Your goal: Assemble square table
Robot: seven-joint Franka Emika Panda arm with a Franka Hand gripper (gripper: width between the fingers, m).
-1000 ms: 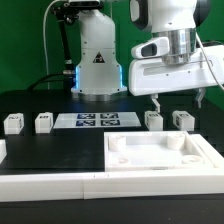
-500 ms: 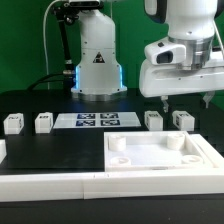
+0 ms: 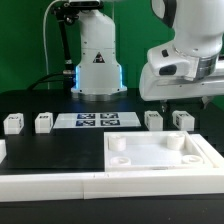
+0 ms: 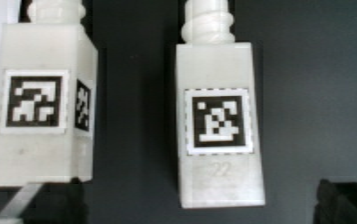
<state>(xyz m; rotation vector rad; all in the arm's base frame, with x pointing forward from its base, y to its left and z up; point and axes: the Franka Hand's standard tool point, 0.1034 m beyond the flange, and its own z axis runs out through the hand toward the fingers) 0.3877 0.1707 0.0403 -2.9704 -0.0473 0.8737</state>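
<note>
The gripper (image 3: 184,102) hangs wide open and empty above 2 of the 4 legs (image 3: 153,120), probably lining up a grab, while the square slab (image 3: 160,155) lies sockets-up near the worktable's (image 3: 30,145) front edge, ready for legs.

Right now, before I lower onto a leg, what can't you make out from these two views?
- Exterior view: the gripper is open, but its body runs past that view's right edge, and depth is unreadable, so whether it hangs over this leg or that leg is unclear.
- Exterior view: the other legs are too small to read their tags.
- Wrist view: two legs are cropped by the picture's edges; tags blurred.
</note>
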